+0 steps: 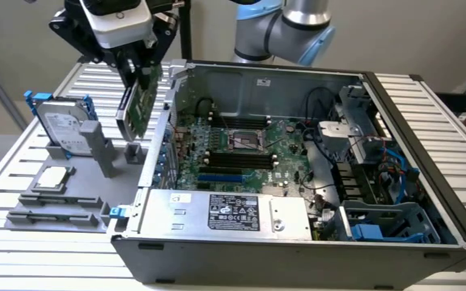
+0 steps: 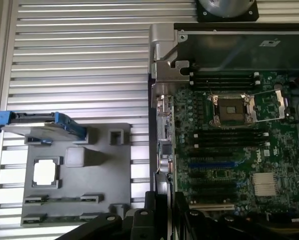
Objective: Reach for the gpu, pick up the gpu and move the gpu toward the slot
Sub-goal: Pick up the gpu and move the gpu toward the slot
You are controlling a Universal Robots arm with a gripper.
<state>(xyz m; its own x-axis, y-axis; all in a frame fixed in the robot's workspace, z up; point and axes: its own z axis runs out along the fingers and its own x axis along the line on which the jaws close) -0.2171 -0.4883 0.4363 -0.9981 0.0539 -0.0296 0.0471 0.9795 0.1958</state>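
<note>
Slatted metal tabletop (image 1: 31, 254) carries an open computer case (image 1: 298, 254); the gripper (image 1: 140, 66), fingers clamped on the gpu (image 1: 138, 109), holds it aloft above the grey fixture tray (image 1: 22, 182).

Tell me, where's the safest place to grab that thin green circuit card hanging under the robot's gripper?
By its top edge, coming from above. The thin green circuit-board card hangs edge-down and tilted above the grey holder tray, held by the gripper at that upper edge. Pinching the two flat faces there leaves the lower edge free.
</note>
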